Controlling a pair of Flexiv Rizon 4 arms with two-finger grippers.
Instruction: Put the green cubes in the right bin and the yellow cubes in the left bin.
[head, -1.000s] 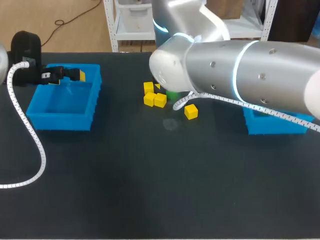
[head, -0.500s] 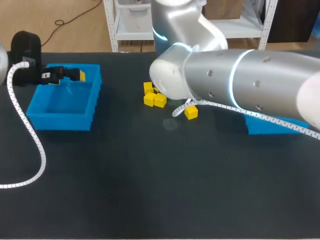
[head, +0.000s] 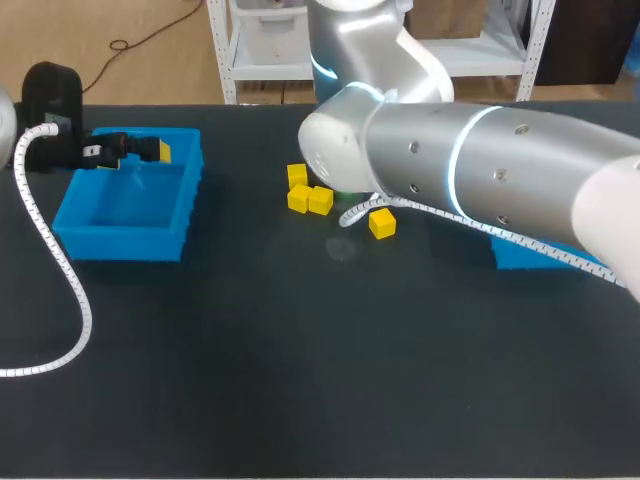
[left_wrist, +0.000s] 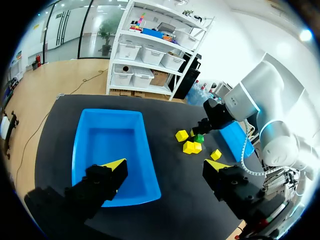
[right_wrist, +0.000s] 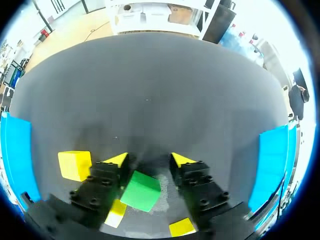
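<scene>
A green cube (right_wrist: 141, 190) lies tilted on the table between the fingers of my right gripper (right_wrist: 149, 160). It sits against one finger, with a gap showing to the other. Yellow cubes (right_wrist: 75, 165) (right_wrist: 181, 227) lie close around it. In the head view my right arm (head: 470, 160) hides its gripper, and yellow cubes (head: 309, 199) (head: 381, 222) lie beside it. The left gripper (left_wrist: 165, 167) hangs open and empty over the blue left bin (left_wrist: 110, 150), whose inside shows no cubes. From there the green cube (left_wrist: 199, 138) shows among yellow ones.
The blue right bin (head: 540, 258) is mostly hidden behind my right arm; its wall shows beside the right gripper (right_wrist: 272, 160). The left bin (head: 130, 205) stands at the table's left. A white cable (head: 60, 270) trails over the table near it.
My right arm has sunk a little over the cube cluster and now covers the green cube that showed a second ago. The left arm has not moved.
</scene>
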